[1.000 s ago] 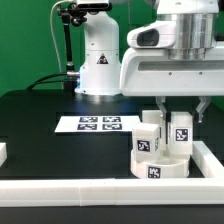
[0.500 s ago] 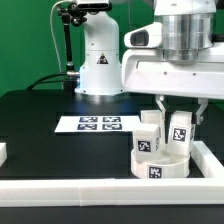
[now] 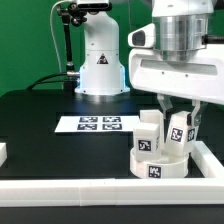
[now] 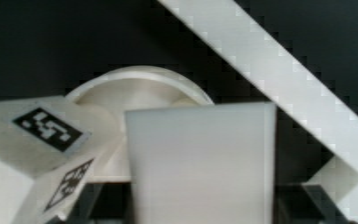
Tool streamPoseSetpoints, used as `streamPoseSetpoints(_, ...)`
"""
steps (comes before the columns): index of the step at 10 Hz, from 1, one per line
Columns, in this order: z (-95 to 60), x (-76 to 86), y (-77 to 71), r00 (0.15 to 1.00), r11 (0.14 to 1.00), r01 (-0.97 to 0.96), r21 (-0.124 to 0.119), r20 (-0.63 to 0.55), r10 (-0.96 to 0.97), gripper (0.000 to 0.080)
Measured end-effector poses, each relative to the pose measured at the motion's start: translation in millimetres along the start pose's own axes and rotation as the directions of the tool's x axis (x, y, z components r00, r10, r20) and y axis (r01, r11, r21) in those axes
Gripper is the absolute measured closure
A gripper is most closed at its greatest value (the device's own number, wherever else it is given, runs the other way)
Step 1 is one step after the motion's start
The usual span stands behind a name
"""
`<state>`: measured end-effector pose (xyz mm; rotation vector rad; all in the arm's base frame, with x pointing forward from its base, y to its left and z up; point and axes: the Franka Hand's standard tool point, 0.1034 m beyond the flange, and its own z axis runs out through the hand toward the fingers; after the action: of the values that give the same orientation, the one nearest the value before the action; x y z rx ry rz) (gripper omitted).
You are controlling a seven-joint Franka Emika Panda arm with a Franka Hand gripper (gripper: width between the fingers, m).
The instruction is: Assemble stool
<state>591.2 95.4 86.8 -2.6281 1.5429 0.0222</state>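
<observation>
The round white stool seat (image 3: pixel 160 166) lies at the exterior view's right, tag on its side. Three white leg blocks stand upright on it. My gripper (image 3: pixel 181 124) is shut on the right-hand leg (image 3: pixel 180 133), its fingers on both sides of it. The other two legs stand free just left of it. In the wrist view the held leg (image 4: pixel 201 155) fills the middle between my dark fingers (image 4: pixel 105 196), the gripper (image 4: pixel 208 208) closed around it. The free legs (image 4: pixel 43 135) with their tags are beside it, and the seat (image 4: pixel 144 88) shows beyond.
The marker board (image 3: pixel 98 124) lies flat on the black table, left of the seat. A white rail runs along the front (image 3: pixel 90 189) and right side (image 3: pixel 211 156), close to the seat, also in the wrist view (image 4: pixel 265 60). The robot base (image 3: pixel 100 62) stands behind.
My hand has turned above the seat. The held leg stays in the same spot on the seat.
</observation>
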Motion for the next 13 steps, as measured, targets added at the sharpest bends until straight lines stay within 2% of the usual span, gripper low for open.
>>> streamPoseSetpoints(1, 0.1, 3.2, -1.9, 0.993, 0.992, -0.116, 0.051, -0.003, 0.117, 0.0462)
streamPoseSetpoints(2, 0.0, 4.6, -2.6, 0.980, 0.977, -0.197, 0.084, -0.003, 0.198, 0.0462)
streamPoseSetpoints(3, -0.1, 4.8, -3.8, 0.967, 0.962, -0.254, 0.097, 0.000, 0.256, 0.0462)
streamPoseSetpoints(4, 0.0, 4.9, -4.0, 0.940, 0.935, -0.340, 0.103, 0.013, 0.340, 0.0462)
streamPoseSetpoints(10, 0.3, 3.2, -4.9, 0.795, 0.790, -0.606, 0.094, 0.046, 0.604, 0.0462)
streamPoseSetpoints(13, 0.8, 0.5, -6.7, 0.648, 0.643, -0.761, 0.086, 0.080, 0.757, 0.0462)
